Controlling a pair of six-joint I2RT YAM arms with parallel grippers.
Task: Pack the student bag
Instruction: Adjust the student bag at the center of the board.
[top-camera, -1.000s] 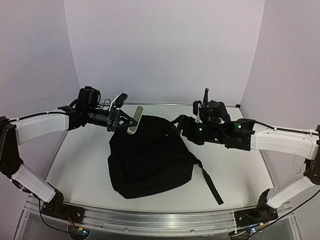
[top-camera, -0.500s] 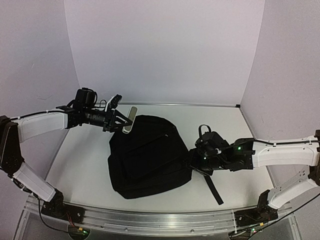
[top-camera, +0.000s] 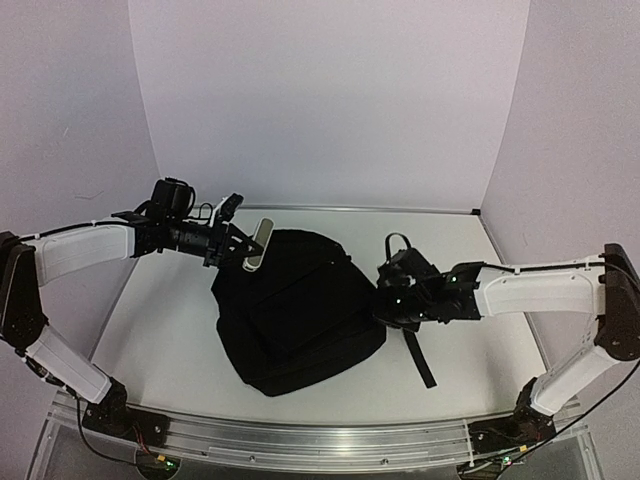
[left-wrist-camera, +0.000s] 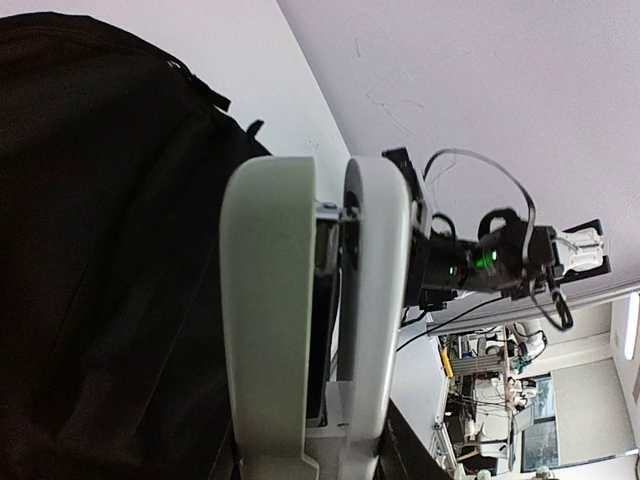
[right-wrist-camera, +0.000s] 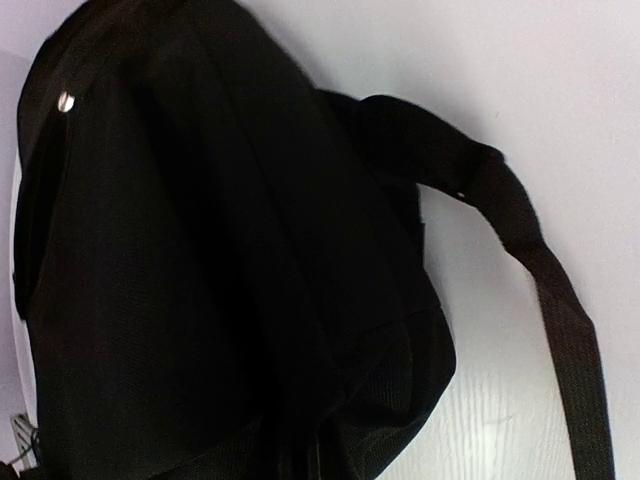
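Eyes on the left gripper (top-camera: 252, 248) first: its black fingers (left-wrist-camera: 268, 300) are holding a long, pale object that looks like a stapler. No fabric is pinched in there. It hangs right at the far left edge of the student bag (top-camera: 298, 318). Over to the right gripper (top-camera: 386, 303): it's right up against the bag's right side, its fingers lost in black cloth in the wrist view, so open or closed, no telling. The bag itself lies in the middle of the table (top-camera: 480, 345), a big black mound between the two arms. One shoulder strap (top-camera: 418, 358) trails off its right side toward the near edge, flat on the white surface.
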